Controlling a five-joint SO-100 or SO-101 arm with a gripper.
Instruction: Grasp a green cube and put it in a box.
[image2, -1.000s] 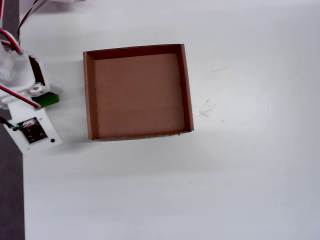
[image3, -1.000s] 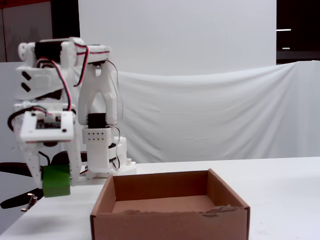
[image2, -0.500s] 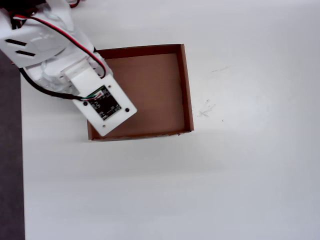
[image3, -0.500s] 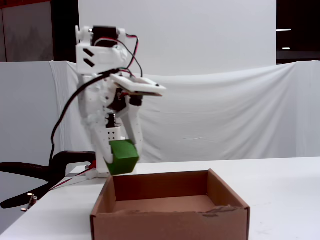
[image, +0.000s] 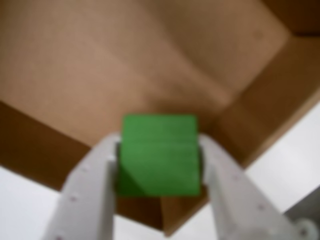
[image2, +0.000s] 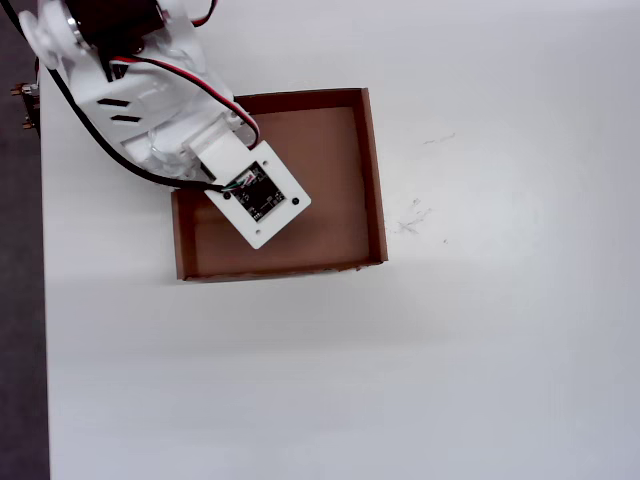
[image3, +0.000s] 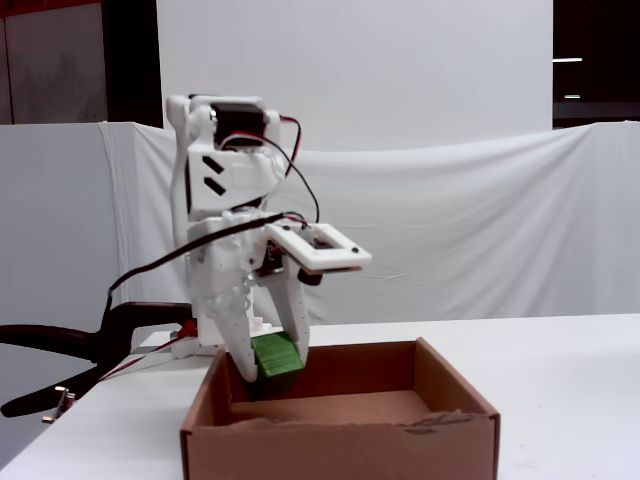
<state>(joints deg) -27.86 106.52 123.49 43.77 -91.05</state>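
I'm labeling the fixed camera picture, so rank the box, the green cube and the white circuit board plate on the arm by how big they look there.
1. The box, clearly largest.
2. The circuit board plate, seen nearly edge-on.
3. The green cube, partly hidden by the gripper; it looks smaller than the plate, but that ranking is unsure.

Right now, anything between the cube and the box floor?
Nothing visible. The tool holds the cube inside the box, above bare floor; in the fixed view it hangs at about rim height near the left wall.
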